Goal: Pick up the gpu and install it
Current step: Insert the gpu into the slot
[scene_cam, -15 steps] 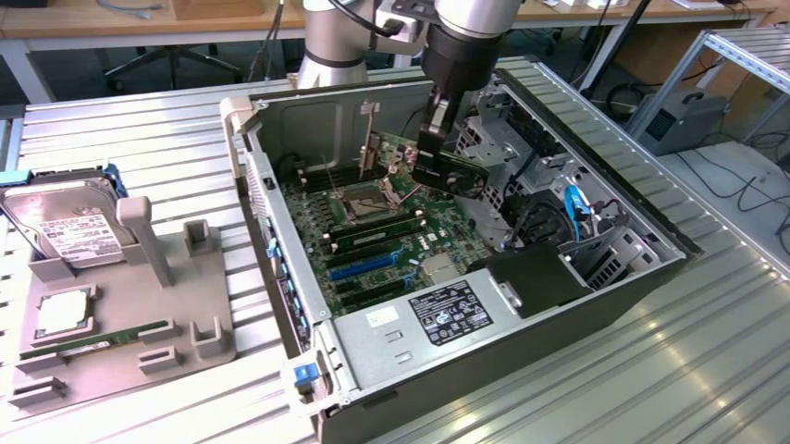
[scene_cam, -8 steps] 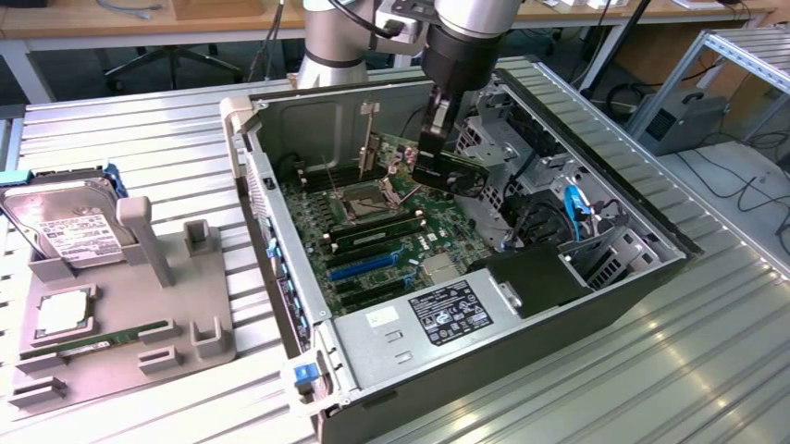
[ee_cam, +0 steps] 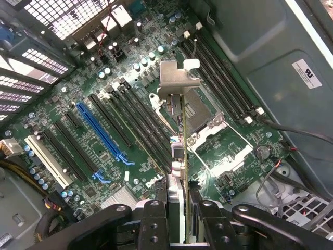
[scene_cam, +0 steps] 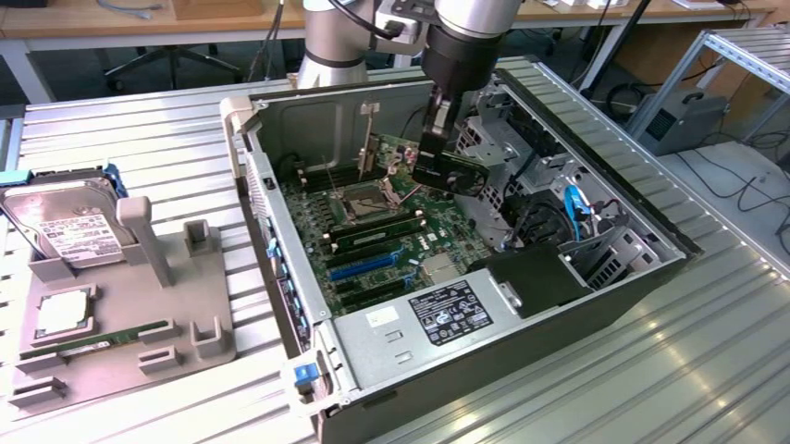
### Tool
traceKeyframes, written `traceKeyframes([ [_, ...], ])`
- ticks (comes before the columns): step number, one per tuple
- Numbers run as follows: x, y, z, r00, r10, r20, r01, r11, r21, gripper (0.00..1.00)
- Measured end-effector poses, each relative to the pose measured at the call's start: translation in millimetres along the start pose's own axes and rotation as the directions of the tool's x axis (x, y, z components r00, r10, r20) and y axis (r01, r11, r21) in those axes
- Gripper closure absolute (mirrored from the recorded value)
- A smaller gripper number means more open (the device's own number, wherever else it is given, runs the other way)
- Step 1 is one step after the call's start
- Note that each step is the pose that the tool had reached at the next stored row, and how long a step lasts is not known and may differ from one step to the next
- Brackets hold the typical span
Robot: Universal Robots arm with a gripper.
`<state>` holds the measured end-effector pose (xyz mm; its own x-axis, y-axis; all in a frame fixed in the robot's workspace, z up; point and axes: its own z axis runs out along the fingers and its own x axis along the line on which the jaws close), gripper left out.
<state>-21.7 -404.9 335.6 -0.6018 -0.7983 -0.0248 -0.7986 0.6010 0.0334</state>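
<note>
My gripper [scene_cam: 436, 153] is shut on the gpu [scene_cam: 453, 175], a thin card with a black face, and holds it on edge inside the open computer case [scene_cam: 617, 277]. The card hangs above the green motherboard [scene_cam: 370, 231], apart from it. The wrist view looks along the gpu [ee_cam: 179, 156] edge-on between my gripper [ee_cam: 179, 213] fingers [ee_cam: 153, 216]. Its silver bracket [ee_cam: 177, 78] is at the far end. Under the card lie the long black slots and, off to one side, the blue slot [ee_cam: 99, 130].
The bare processor socket [ee_cam: 208, 130] lies just beside the card's line. Drive cages and blue cables [scene_cam: 574, 208] crowd the case at the exterior view's right. A grey holder [scene_cam: 148, 305] at the exterior view's left carries a hard drive [scene_cam: 68, 231], a processor [scene_cam: 62, 314] and a memory stick [scene_cam: 111, 338].
</note>
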Motion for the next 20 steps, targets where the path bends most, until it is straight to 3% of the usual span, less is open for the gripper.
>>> traceKeyframes([
  [20, 0.0, 0.0, 0.1, 0.9946, -0.104, -0.0035, 0.104, 0.9946, -0.0026, 0.73],
])
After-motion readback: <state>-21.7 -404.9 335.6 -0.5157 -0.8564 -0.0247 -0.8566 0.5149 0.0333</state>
